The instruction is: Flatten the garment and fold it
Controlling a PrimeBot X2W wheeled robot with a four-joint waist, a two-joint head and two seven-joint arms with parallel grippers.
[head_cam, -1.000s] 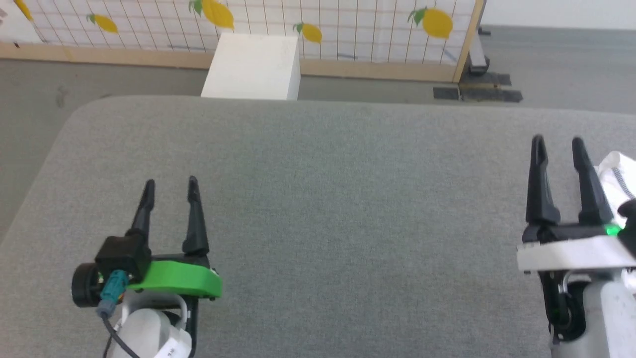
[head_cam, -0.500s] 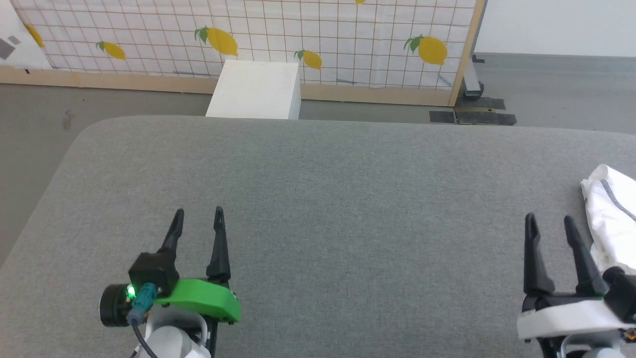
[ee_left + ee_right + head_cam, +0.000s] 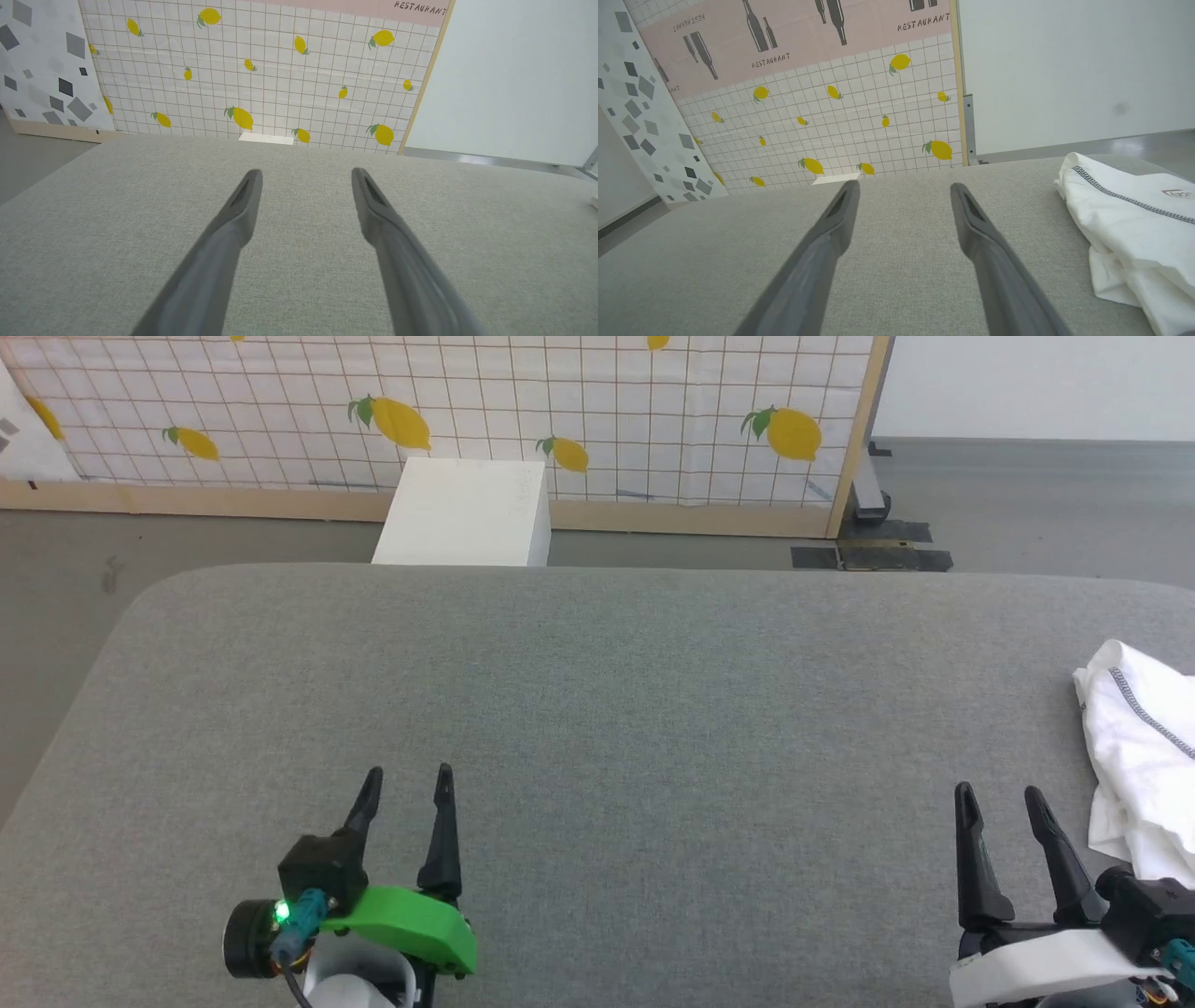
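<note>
- Head view: the garment (image 3: 1141, 756) lies in a crumpled white heap at the right edge of the grey table (image 3: 597, 709), partly cut off by the frame. A dark stitched seam (image 3: 1144, 709) runs across its top.
- The right hand (image 3: 996, 790) sits just beside the heap, to its left, with fingers spread and nothing between them. The left hand (image 3: 408, 770) is well apart from it, near the front left of the table, and is likewise spread and empty.
- A white box (image 3: 462, 513) stands beyond the table's far edge, in front of a lemon-print screen (image 3: 653, 401).
- Left wrist view: the two fingers (image 3: 233, 224) stand wide apart over bare table covering.
- Right wrist view: the fingers (image 3: 971, 224) are apart and point past the garment (image 3: 1125, 224), which lies to their right. It is folded over on itself in several layers, with the seam and a small printed mark on the top one.
- Handling, as a judgement: the fabric looks thin, light and limp, so it should sag from any grip and drag along the table covering.
- A pinch into the middle of the heap would likely lift several layers at once. A single free edge or corner is the better hold, such as the raised corner by the seam's far end.
- Spreading it flat probably calls for both hands on separate edges.
</note>
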